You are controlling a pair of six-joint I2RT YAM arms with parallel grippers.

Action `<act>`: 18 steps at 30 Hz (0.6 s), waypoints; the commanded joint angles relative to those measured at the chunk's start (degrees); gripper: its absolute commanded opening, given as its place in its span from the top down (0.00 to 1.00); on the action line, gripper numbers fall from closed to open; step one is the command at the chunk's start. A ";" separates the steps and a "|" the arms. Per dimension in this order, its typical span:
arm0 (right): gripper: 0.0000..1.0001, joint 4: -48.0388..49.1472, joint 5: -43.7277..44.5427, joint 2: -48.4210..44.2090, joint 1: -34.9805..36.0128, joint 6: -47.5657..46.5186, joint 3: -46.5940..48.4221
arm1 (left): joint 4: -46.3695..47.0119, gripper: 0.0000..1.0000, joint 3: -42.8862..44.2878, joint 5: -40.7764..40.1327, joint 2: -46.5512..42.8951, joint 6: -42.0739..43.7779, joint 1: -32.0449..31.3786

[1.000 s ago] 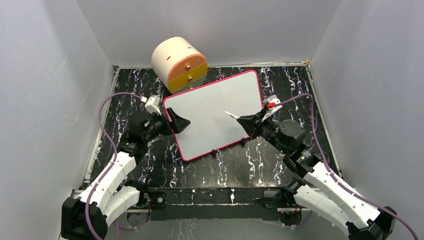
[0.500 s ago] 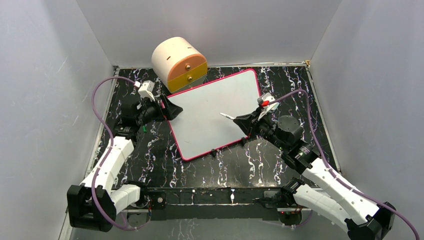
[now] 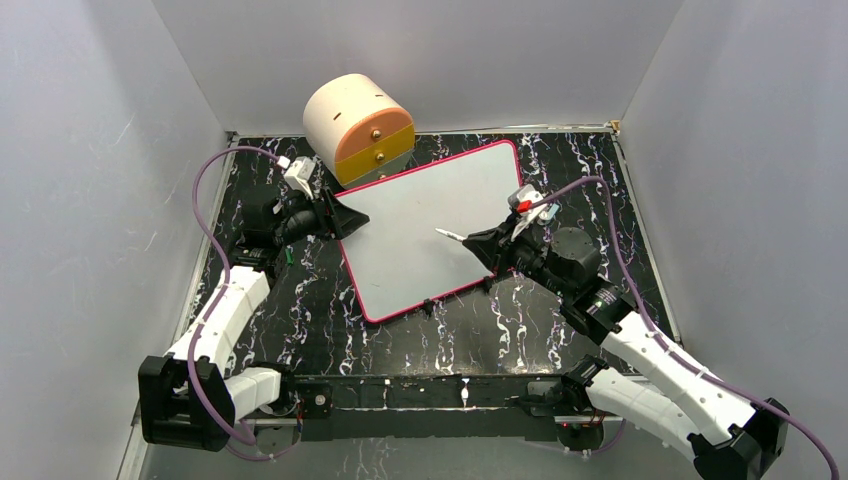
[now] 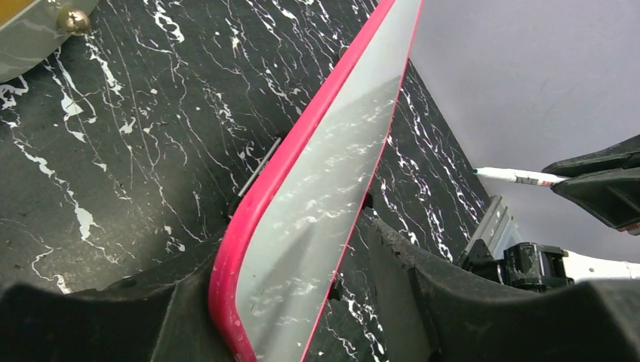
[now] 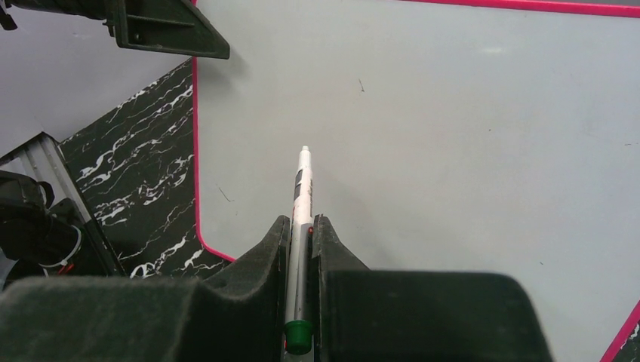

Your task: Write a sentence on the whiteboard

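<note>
A black tabletop (image 3: 300, 310) veined with white marbling lies under everything. Plain pale grey walls close it in: the back wall (image 3: 450, 60) at 12 o'clock, the left wall (image 3: 90, 200) at 9, the right wall (image 3: 740, 180) at 3. Near the back wall, at about 11 o'clock, stands a rounded cream box (image 3: 358, 125) with orange and yellow drawer fronts and small knobs. A thin metal strip (image 3: 520, 129) edges the far side. The light is soft and even

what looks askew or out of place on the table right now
The whiteboard stands propped up and skewed, its edges at an angle to the edges of the table, with one far corner close to the round box. The left gripper straddles its left rim. Nothing else stands out: no damage, and the board is blank.
</note>
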 commanded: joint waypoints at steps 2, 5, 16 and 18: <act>1.00 2.42 -1.41 0.40 0.07 -0.71 3.59 | 4.32 0.51 0.59 4.75 -1.03 -1.05 0.24; 1.00 2.60 -1.53 1.19 0.08 -0.70 3.98 | 4.90 0.58 -0.07 4.26 -0.95 -1.28 0.24; 1.00 3.55 -3.24 4.61 0.87 -0.35 5.98 | 0.91 0.73 0.12 4.78 -2.24 3.62 0.24; 1.00 3.56 -3.27 5.53 1.34 -0.53 6.66 | 0.30 0.76 -0.77 4.99 -2.85 4.26 0.24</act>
